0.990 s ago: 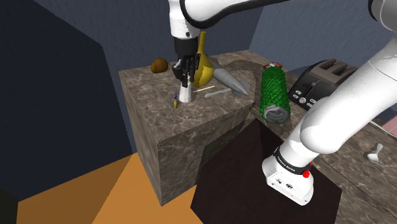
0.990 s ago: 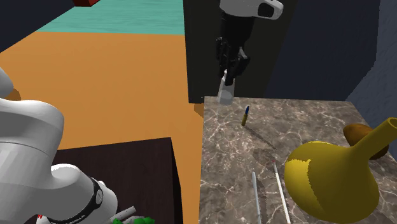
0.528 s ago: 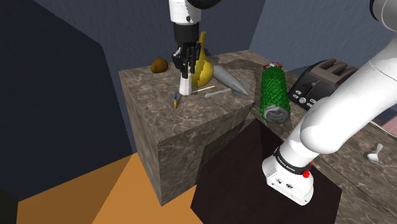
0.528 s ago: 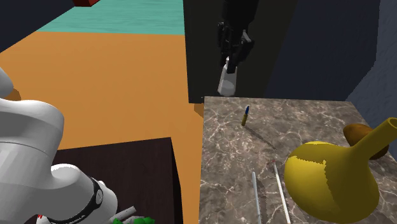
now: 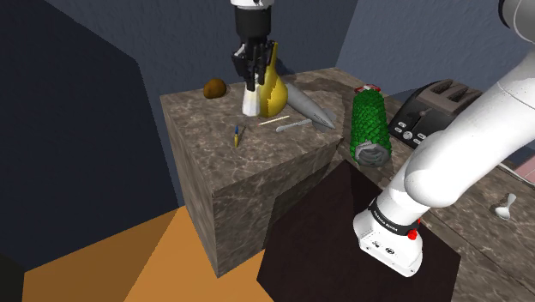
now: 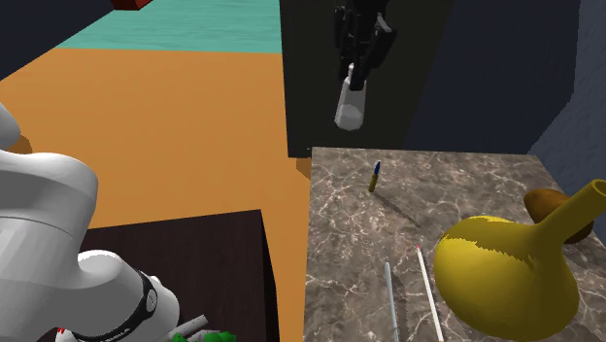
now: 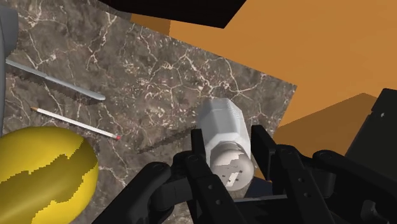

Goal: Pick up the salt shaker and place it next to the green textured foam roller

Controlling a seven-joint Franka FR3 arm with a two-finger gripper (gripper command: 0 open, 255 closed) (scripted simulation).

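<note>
The salt shaker (image 5: 250, 104), a whitish grey cylinder, hangs in the air above the marble counter block (image 5: 223, 163). My gripper (image 5: 250, 84) is shut on its top end. In the second exterior view the shaker (image 6: 350, 105) hangs below the gripper (image 6: 356, 70), beyond the counter's far edge. The wrist view has the fingers clasping the shaker (image 7: 221, 126) on both sides, gripper (image 7: 229, 151) over the marble. The green textured foam roller (image 5: 369, 123) lies on the counter, off toward the shoulder view's right of the shaker.
A yellow gourd-shaped vase (image 5: 274, 93), a brown ball (image 5: 214, 87), a grey cone (image 5: 309, 109), a grey rod (image 5: 293, 126), a pencil and a small blue-yellow pen (image 5: 237, 135) lie on the block. A toaster (image 5: 429, 110) stands beyond the roller. The dark stand (image 5: 334, 244) sits below.
My gripper has risen with the salt shaker in it, lifting it off the marble block.
</note>
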